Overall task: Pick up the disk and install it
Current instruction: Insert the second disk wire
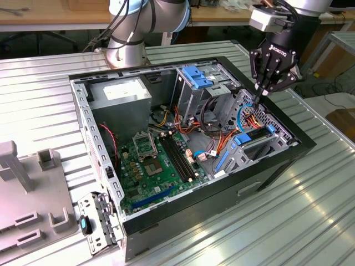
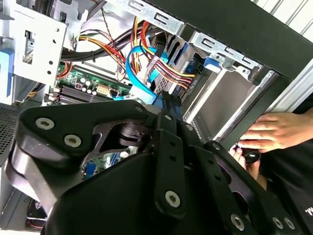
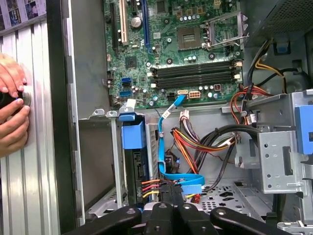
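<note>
A: What does the exterior view give that the wrist views lack?

B: The whole open computer case [image 1: 188,160] lying on the ribbed metal table [image 1: 310,199], the grey power-supply box [image 1: 121,95] at its far corner, and the hand [image 1: 262,91] reaching down into the case at the exterior view's right, fingertips pinched together among the cables [image 1: 247,119].

A: And the disk?

B: The disk [image 1: 250,137] sits down in the bay at the case's near right corner in that view, its light-blue rail showing just below the fingertips. In the first wrist view it appears edge-on [image 3: 138,171], slotted behind a blue bracket [image 3: 133,134], with coloured wires plugged into it.

A: What do the wrist views add?

B: A person's hand [image 3: 13,110] outside the case wall, fingers on a small round black knob (the second wrist view shows it too, [image 2: 274,131]). The first wrist view also looks straight onto the motherboard [image 3: 181,54].

A: Is the robot's hand grasping anything?

B: Yes. Its fingers are clenched together on the end of a flat blue cable [image 3: 168,147] above the disk.
</note>
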You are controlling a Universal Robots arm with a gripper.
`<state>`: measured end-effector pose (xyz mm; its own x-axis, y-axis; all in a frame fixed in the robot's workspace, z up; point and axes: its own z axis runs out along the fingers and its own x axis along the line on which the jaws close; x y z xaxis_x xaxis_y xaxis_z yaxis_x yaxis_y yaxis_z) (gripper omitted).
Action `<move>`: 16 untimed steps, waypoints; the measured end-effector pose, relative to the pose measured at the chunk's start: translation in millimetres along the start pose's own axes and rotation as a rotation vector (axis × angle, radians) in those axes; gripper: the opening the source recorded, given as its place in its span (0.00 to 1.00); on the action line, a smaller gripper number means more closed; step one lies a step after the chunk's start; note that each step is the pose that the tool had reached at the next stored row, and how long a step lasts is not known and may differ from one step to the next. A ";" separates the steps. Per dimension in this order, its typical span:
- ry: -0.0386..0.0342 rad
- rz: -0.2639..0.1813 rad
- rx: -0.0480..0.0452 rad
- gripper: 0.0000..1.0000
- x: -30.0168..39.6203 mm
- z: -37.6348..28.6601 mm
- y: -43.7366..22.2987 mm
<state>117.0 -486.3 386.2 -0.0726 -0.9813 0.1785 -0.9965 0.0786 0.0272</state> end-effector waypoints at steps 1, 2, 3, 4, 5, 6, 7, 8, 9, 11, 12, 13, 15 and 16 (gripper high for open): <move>0.0004 0.000 0.0000 0.11 0.0 0.1 0.0; 0.0005 0.000 0.0000 0.11 -0.1 0.3 0.0; 0.0008 0.000 0.0001 0.11 -0.1 0.3 0.0; 0.0013 0.000 0.0001 0.11 -0.1 0.4 0.0; 0.0021 0.000 0.0002 0.11 -0.1 0.5 0.0; 0.0031 0.000 0.0003 0.11 -0.1 0.6 0.0; 0.0056 0.000 0.0004 0.12 -0.1 0.7 0.0; 0.0135 0.000 0.0010 0.18 -0.2 0.7 0.0; 0.0183 0.001 0.0014 0.24 -0.2 0.8 0.0; 0.0306 0.001 0.0022 0.24 -0.2 1.0 0.0; 0.0363 0.001 0.0026 0.24 -0.2 1.4 -0.1; 0.0502 0.002 0.0037 0.24 -0.3 2.2 -0.1; 0.0704 0.003 0.0051 0.24 -0.7 4.0 -0.1; 0.0800 0.003 0.0058 0.24 -0.8 4.4 -0.1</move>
<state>117.0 -486.4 381.7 -0.0725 -0.9638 0.2566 -0.9965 0.0805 0.0208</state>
